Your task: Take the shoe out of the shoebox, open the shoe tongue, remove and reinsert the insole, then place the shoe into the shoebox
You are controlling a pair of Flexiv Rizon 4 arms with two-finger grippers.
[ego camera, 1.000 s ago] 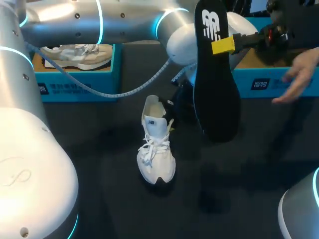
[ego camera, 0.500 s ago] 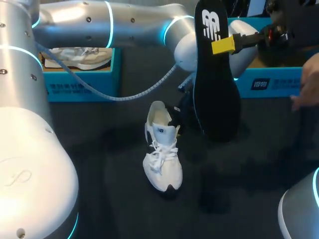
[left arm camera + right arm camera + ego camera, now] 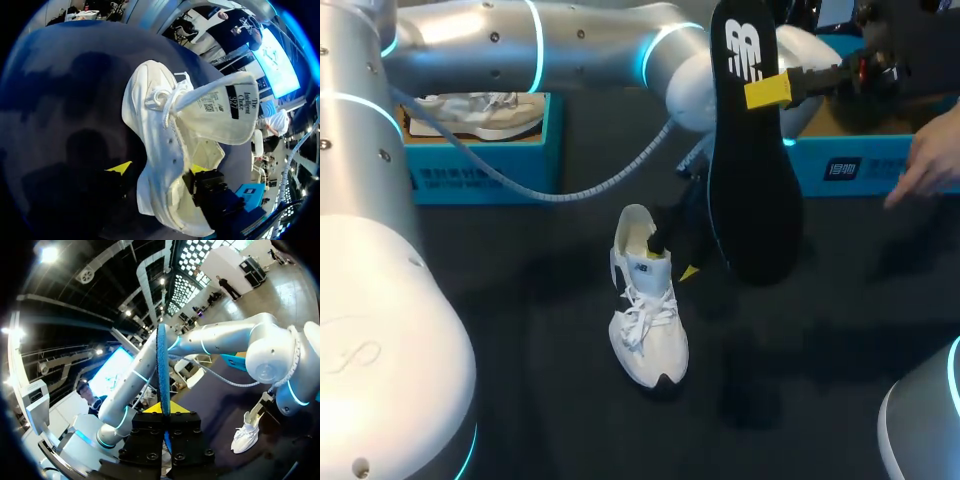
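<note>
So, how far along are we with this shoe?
Done: the shoe is out on the table, tongue pulled open, insole removed. In hand: the right gripper holds the insole upright; the left gripper straddles the shoe's collar. Left: reinsert the insole, then put the shoe into the shoebox.

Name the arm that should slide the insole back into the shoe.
The right arm. Its jaws are shut on the insole, held upright high above the table. The left arm is down at the shoe's heel opening, so it could steady it.
</note>
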